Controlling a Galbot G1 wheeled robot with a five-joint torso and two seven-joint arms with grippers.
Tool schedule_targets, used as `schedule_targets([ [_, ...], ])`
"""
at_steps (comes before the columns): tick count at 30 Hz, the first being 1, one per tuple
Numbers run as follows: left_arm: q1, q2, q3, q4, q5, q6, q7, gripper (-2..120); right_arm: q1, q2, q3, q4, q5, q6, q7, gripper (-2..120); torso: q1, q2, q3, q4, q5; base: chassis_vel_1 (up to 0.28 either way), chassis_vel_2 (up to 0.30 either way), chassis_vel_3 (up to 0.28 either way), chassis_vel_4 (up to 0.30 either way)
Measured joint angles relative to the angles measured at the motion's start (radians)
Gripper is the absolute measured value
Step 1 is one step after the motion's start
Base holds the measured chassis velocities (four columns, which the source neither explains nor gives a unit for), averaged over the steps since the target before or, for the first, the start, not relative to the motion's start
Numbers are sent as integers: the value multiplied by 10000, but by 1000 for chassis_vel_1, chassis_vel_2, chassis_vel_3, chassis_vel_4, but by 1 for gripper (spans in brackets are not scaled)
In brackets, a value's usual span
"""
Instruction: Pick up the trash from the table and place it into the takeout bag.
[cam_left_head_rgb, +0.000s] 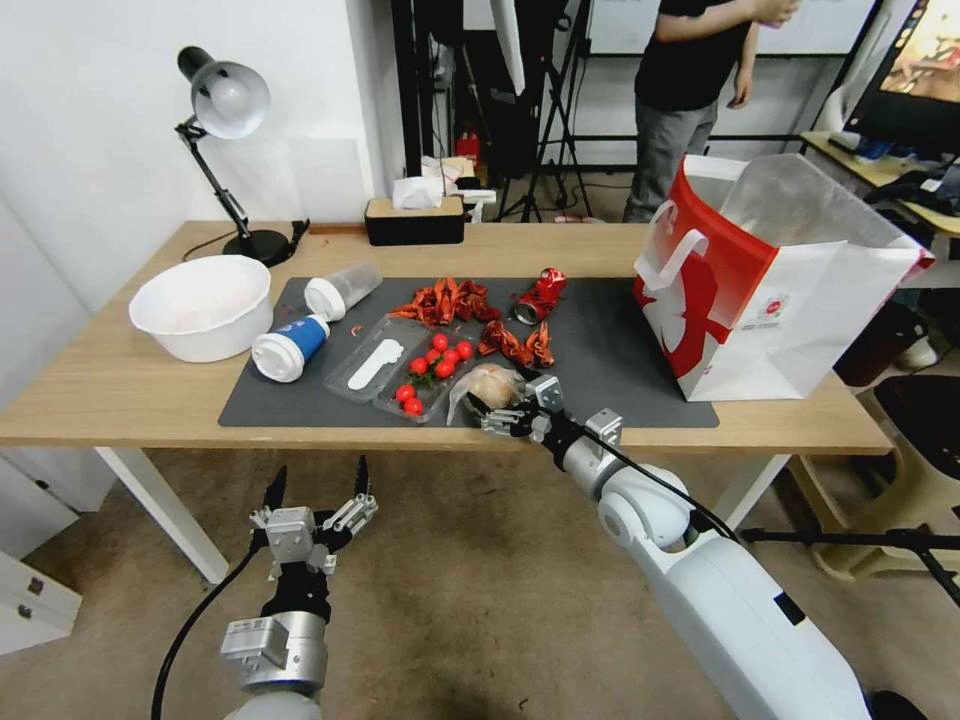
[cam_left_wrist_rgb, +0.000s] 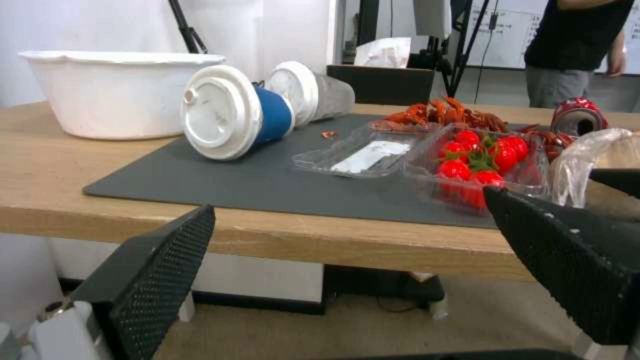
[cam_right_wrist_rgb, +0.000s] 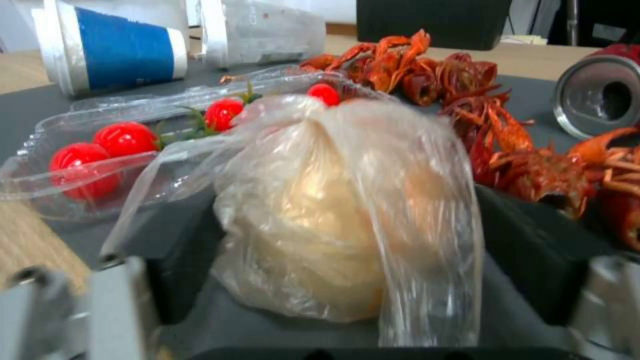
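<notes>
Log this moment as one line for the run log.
right gripper: jaws around clear bag with bun on mat | left gripper: open, below table edge | takeout bag: upright

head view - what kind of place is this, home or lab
Probably a lab or workshop, not a home: tripod stands behind the table, a whiteboard on the back wall, a monitor.

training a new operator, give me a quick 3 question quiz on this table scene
1. True or false: the right gripper has the clear bag with bun between its fingers.
2. Which cup lies nearer the white bowl: A) blue-and-white lidded cup B) clear cup with white lid
3. Where is the left gripper?

Key:
1. True
2. A
3. Below the table's front edge, open, holding nothing.
</notes>
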Motion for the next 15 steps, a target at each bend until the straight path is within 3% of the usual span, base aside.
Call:
schedule_targets([
  [15, 11, 10, 3, 54, -12, -99, -45, 100, -228, -93, 92, 16, 294, -15, 212, 30, -1, 0, 0, 1, 0, 0, 0, 0, 0],
])
